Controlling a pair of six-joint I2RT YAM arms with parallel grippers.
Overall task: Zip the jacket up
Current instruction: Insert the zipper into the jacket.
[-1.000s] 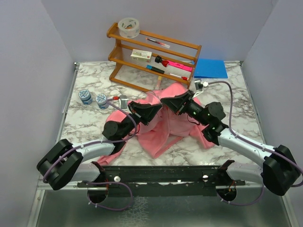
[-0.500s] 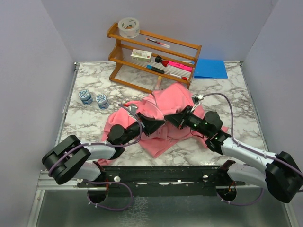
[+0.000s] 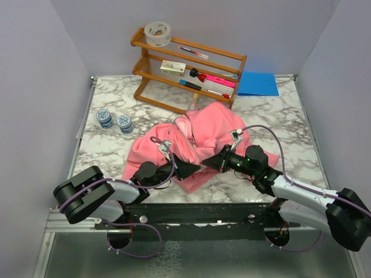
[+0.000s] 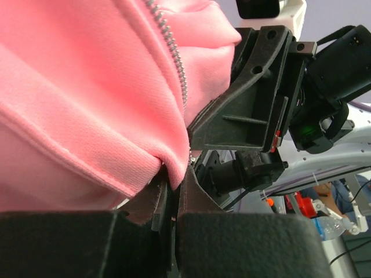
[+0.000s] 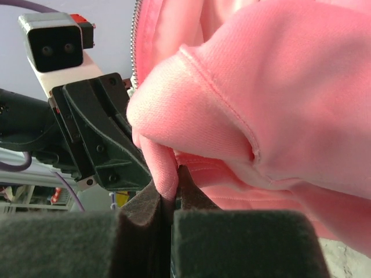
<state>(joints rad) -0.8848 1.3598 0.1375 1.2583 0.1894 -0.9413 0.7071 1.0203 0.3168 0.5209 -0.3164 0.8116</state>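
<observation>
At the centre of the marble table (image 3: pixel 278 116), the jacket (image 3: pixel 197 142) lies in a crumpled pink heap, one part trailing toward 8 o'clock and the bulk bunched toward 12. Both arms meet at its 6 o'clock edge, tips pointing at each other and almost touching. The left gripper (image 3: pixel 194 169) is clamped on the jacket: in its wrist view the two dark fingers (image 4: pixel 159 200) pinch a bottom corner of the fleece, with the silver zipper teeth (image 4: pixel 174 58) running up the fabric edge directly above the pinch. The right gripper (image 3: pixel 213 163) is likewise closed on the jacket, its fingers (image 5: pixel 145 202) squeezing a stitched fold of pink cloth, and a short run of zipper shows at the top of that view. Each wrist view shows the other gripper's black frame just beyond the cloth. Toward 12 o'clock stands a wooden rack (image 3: pixel 235 58) with a roll of clear tape (image 3: pixel 157 33) on its top left corner, a small box (image 3: pixel 173 68) and a pink marker (image 3: pixel 220 81) on its shelves; the box's label is too small to read. A blue folder (image 3: pixel 258 84) lies flat at 1 o'clock. Two small jars (image 3: pixel 105 118) with blue-and-white patterned lids stand side by side at 10 o'clock, their print too small to make out.
</observation>
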